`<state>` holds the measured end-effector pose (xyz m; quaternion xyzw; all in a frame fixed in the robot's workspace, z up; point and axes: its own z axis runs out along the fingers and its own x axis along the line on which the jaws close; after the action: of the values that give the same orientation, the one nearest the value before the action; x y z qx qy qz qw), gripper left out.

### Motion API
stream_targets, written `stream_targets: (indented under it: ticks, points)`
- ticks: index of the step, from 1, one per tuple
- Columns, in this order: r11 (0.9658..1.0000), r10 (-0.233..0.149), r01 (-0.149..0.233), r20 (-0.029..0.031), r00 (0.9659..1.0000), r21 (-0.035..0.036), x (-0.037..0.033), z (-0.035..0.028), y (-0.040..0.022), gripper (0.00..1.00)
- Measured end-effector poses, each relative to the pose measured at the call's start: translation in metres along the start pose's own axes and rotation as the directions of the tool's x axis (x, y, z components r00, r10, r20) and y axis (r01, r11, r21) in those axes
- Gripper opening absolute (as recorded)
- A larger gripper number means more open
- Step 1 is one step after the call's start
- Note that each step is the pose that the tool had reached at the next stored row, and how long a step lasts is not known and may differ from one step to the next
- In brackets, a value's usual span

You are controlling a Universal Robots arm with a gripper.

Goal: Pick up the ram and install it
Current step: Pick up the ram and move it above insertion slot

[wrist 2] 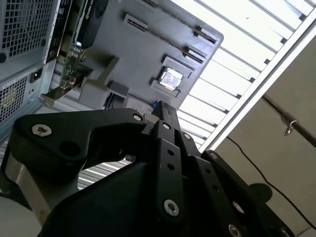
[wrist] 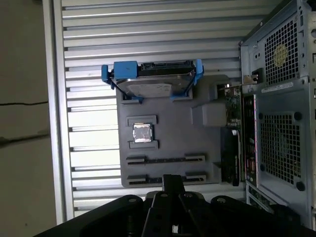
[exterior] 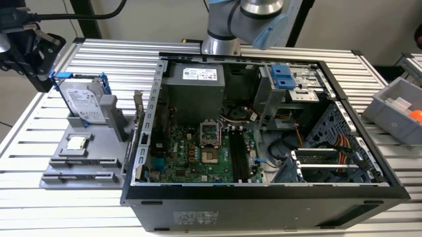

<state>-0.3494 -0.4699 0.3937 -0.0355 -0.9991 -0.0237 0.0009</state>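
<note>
My gripper (exterior: 39, 81) hangs above the table at the exterior view's left, just beyond the grey parts fixture (exterior: 63, 148). In both wrist views its black fingers (wrist: 173, 181) meet at the tip (wrist 2: 165, 111) with nothing between them, so it is shut and empty. I cannot make out the ram. Two long narrow holders (wrist: 165, 159) on the fixture show a dark groove. The black memory slots (exterior: 237, 155) on the motherboard lie inside the open computer case (exterior: 264, 192); whether a stick sits in them I cannot tell.
On the fixture stand a silver hard drive in a blue bracket (exterior: 82, 101), a small square CPU chip (exterior: 77, 142) and an upright green card (wrist: 233, 111) beside the case wall. A grey bin (exterior: 396, 111) sits at the exterior view's right. The arm's base (exterior: 221, 42) rises behind the case.
</note>
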Motion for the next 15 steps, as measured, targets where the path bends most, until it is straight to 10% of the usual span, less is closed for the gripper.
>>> stream_targets:
  ticks: [15]
  points:
    - [1.0, -0.001, 0.001, -0.0057, 1.0, 0.0004, -0.0015, 0.0017, -0.0007, 0.0]
